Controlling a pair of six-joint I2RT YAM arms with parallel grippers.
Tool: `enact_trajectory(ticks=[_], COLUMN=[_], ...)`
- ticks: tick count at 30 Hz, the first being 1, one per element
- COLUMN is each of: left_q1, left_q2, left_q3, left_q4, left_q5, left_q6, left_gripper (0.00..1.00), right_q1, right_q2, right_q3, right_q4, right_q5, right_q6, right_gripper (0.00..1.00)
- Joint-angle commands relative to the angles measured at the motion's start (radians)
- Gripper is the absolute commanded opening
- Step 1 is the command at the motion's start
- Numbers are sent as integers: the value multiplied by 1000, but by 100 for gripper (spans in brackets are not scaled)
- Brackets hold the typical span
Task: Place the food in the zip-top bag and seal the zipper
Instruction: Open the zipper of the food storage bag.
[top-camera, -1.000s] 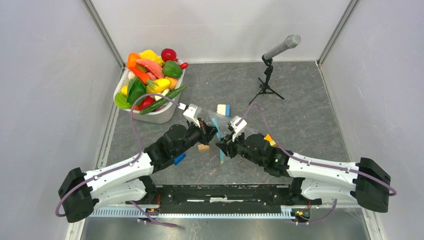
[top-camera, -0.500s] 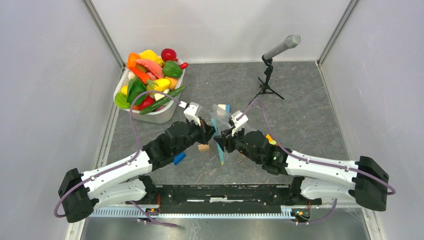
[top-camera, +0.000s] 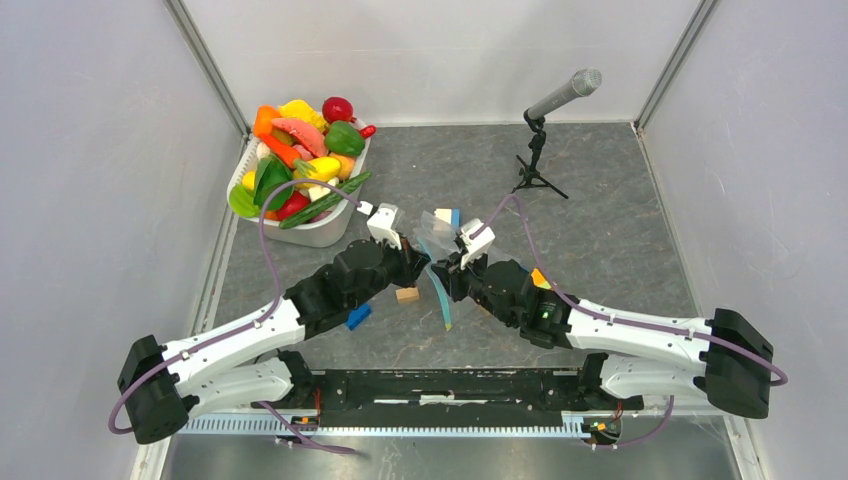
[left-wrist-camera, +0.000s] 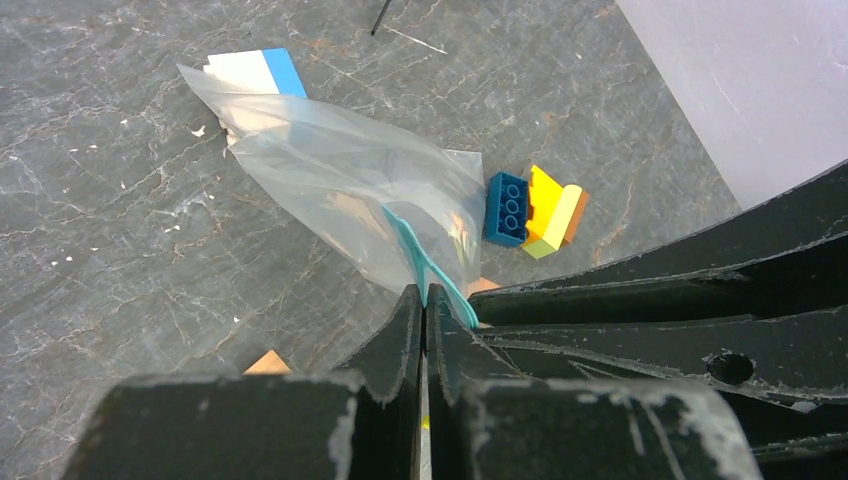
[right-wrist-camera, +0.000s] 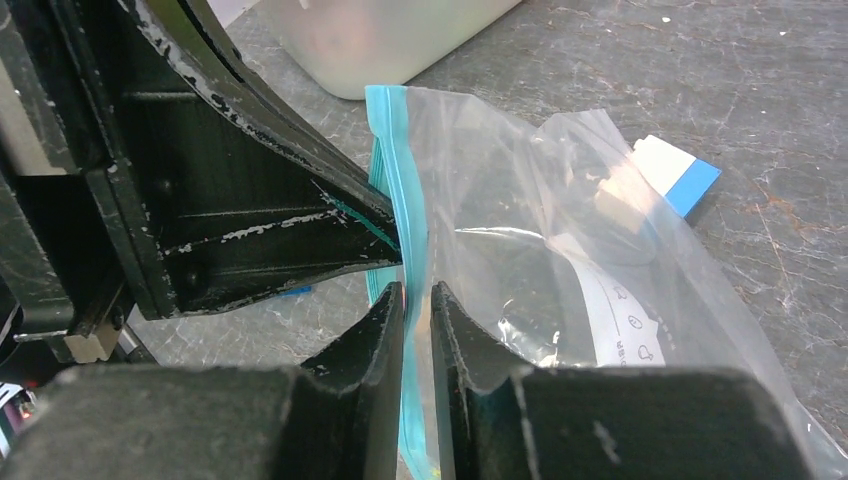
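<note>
Left fingers (left-wrist-camera: 398, 335) pinch zipper (right-wrist-camera: 403, 190) (teal), right fingers straddle it.

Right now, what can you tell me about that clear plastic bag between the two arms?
The zip-top bag is clear, crinkly plastic with a light-blue zipper along its mouth. No food shows inside. It slants from the arms down towards the grey table. The left gripper is shut on the zipper. The right gripper straddles the strip, fingers narrowly apart.
</note>
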Motion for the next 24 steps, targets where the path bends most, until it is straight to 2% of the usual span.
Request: enact_trajectory(ticks=[1, 6, 14, 16, 21, 24], left_q1=[1, 0, 2, 4, 3, 5], left_q2=[2, -10, -60, -71, -101, -117], left_q3=[45, 45, 30, 23, 21, 12], left_q4=[4, 9, 31, 32, -25, -49], left_q5=[-4, 9, -45, -56, -102, -112], left_q6=[-1, -18, -46, -49, -18, 12], left_gripper=[2, 2, 2, 2, 2, 2], right_q1=[1, 17, 161, 173, 178, 177], right_q2=[4, 48, 113, 116, 64, 25], right_q3=[44, 71, 101, 82, 10, -5], right_q4=[24, -30, -159, -159, -160, -159], right_q5=[51, 95, 375, 385, 390, 381], right_q6=[-12, -39, -66, -39, 21, -4], right_gripper=[20, 23, 25, 25, 19, 7])
